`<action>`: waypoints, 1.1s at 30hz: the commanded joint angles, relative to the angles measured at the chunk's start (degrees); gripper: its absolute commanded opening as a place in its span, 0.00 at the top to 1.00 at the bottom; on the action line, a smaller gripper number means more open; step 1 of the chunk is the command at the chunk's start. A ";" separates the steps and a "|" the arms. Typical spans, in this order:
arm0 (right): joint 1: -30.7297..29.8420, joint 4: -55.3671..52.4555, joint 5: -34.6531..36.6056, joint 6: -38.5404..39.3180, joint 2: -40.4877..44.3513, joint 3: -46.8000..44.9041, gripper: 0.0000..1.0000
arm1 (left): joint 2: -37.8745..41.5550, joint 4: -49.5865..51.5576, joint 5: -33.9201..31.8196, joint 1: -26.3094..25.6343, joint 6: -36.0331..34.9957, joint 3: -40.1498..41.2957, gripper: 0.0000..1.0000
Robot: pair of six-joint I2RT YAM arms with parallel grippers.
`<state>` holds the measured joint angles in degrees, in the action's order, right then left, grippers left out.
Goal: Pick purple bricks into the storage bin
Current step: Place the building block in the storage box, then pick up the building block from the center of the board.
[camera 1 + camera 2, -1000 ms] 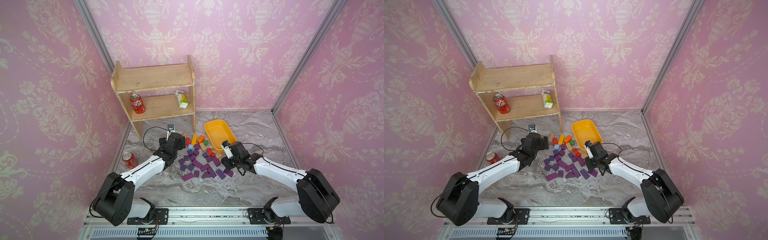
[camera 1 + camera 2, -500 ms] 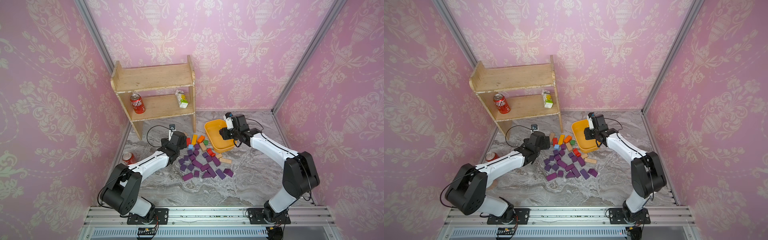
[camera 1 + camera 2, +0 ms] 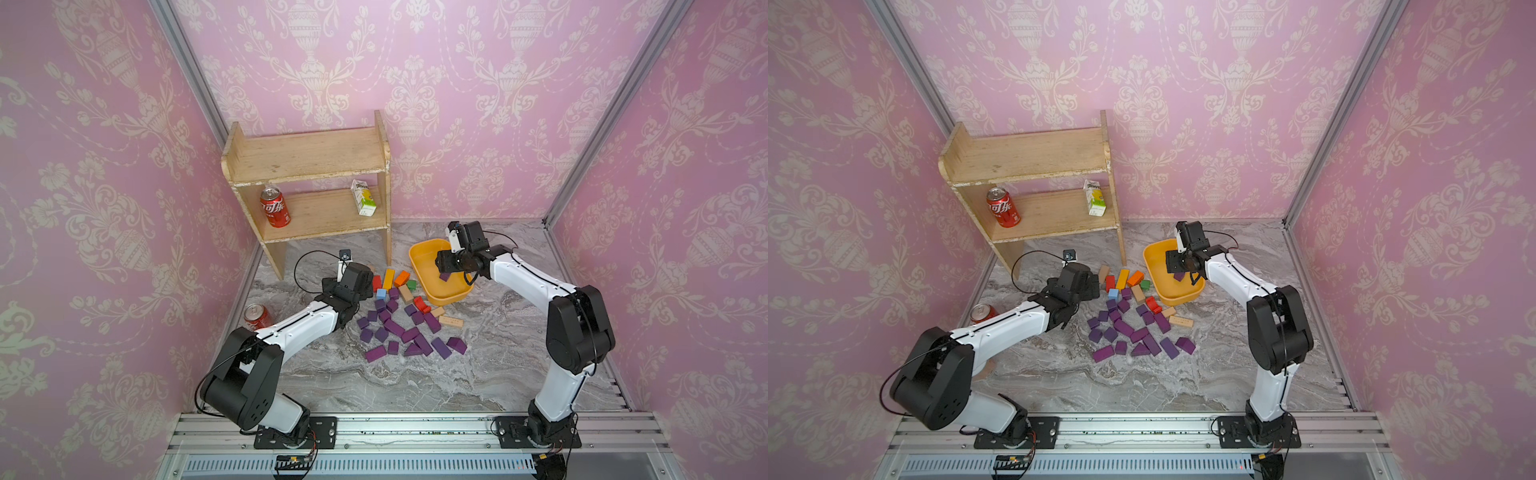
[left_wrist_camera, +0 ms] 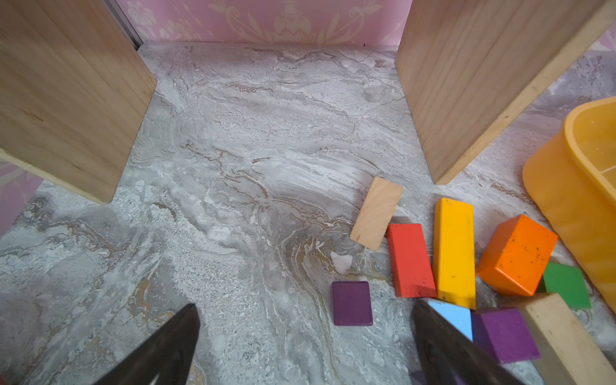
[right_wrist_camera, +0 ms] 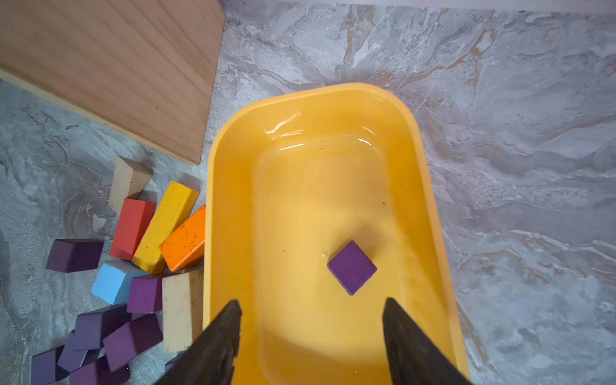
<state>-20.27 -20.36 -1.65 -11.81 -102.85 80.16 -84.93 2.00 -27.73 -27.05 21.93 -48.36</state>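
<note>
Right claw (image 5: 311, 301) hangs over the bin (image 5: 233, 206), jaws spread, holding nothing. One purple brick (image 5: 351, 267) is inside the bin, just ahead of the fingertips and clear of both. It's the only thing in there, as far as the right wrist view shows.

The other purple bricks (image 3: 394, 328) are scattered on the floor just beside the bin, on the side toward the left arm. A bunch of coloured blocks (image 5: 166, 220) sits between that pile and the bin, and the orange one (image 5: 185, 238) is tucked right beside the bin's wall.

Left claw (image 4: 305, 305) is on the far side of those coloured blocks from the bin, well above the floor, jaws wide apart and empty. A lone brick (image 4: 351, 302), purple, lies on the floor below and ahead of its fingertips, touching neither. A shelf leg (image 5: 116, 66) stands near the bin's far corner.
</note>
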 commanded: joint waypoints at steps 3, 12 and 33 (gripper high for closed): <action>0.14 -2.72 -0.55 0.49 10.18 -5.13 0.31 | 1.73 0.12 -0.48 0.68 -2.50 -0.30 0.01; 0.08 1.52 -0.64 -1.28 27.89 -24.95 0.31 | -3.33 -0.40 3.31 1.65 -3.04 -2.42 0.01; 0.06 7.79 -0.90 -0.16 54.62 -49.74 0.13 | -4.98 7.42 5.56 1.67 2.59 -4.66 0.07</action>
<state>-20.27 -14.59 -3.49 -12.19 -49.34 31.81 -90.28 8.12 -22.76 -25.67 23.00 -51.99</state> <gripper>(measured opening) 0.871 0.932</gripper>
